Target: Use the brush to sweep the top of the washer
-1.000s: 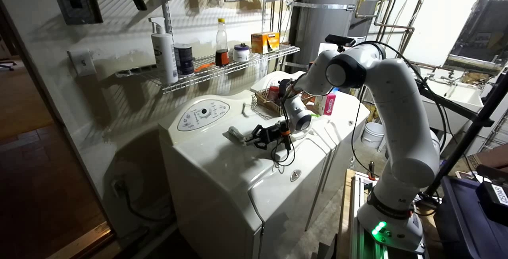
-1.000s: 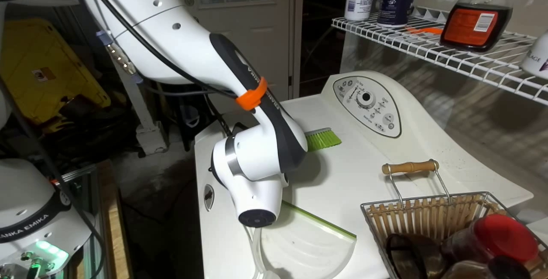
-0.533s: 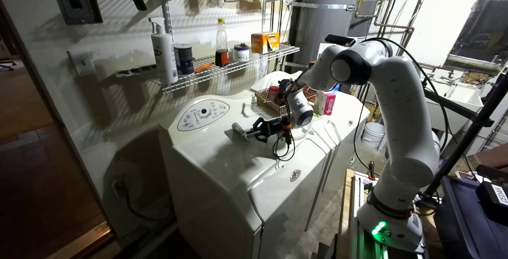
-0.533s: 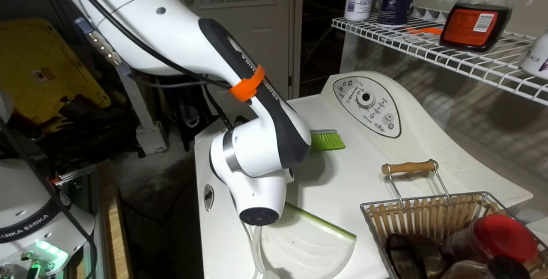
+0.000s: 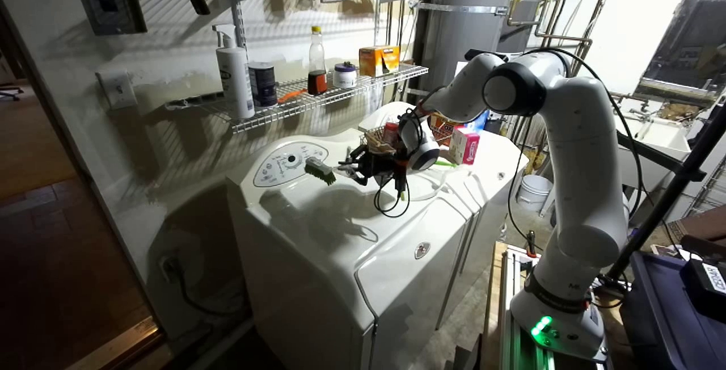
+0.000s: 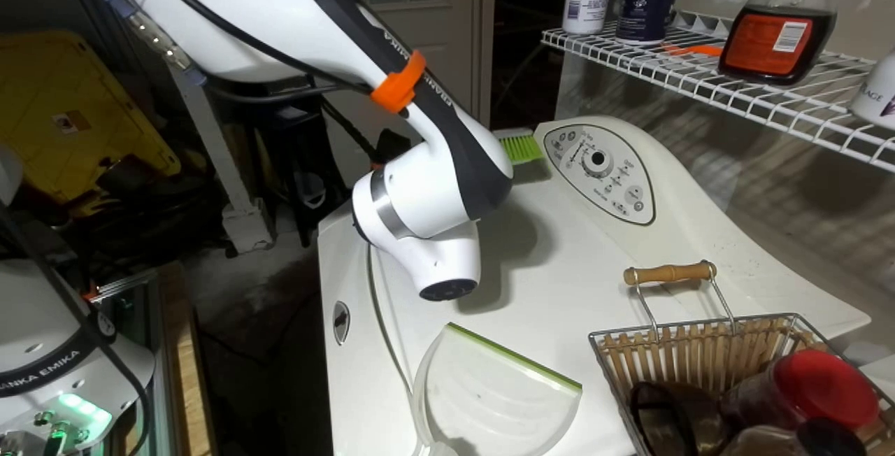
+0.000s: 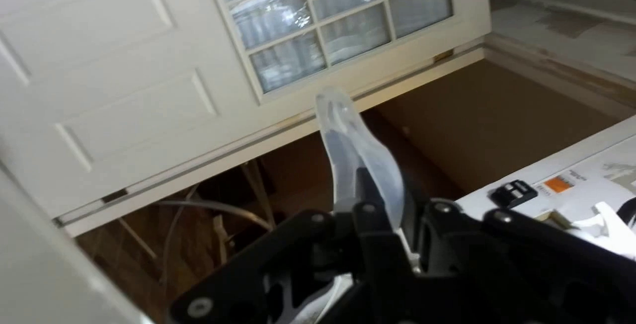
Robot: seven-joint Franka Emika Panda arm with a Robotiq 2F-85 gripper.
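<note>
The brush has a grey head with green bristles (image 5: 320,170), and its bristles also show in an exterior view (image 6: 521,147). My gripper (image 5: 353,171) is shut on its pale translucent handle (image 7: 350,150), which sticks out past the fingers in the wrist view (image 7: 385,200). The head points away from the gripper and is tilted. The brush is raised above the white washer lid (image 5: 295,234), near the dial panel (image 5: 290,164), with its shadow below. The washer also shows in an exterior view (image 6: 559,267), where the arm hides the gripper. The head is not clear in the wrist view.
A clear dustpan with a green edge (image 6: 500,396) and a wire basket (image 6: 657,333) lie beside the brush's area. A wire shelf (image 5: 340,95) with bottles hangs above the panel. A pink box (image 5: 465,146) stands farther along.
The brush was low at the lid and has risen off it, moving away from the basket toward the panel's far end. The arm lifted with it; the dustpan stayed put and is now less hidden.
</note>
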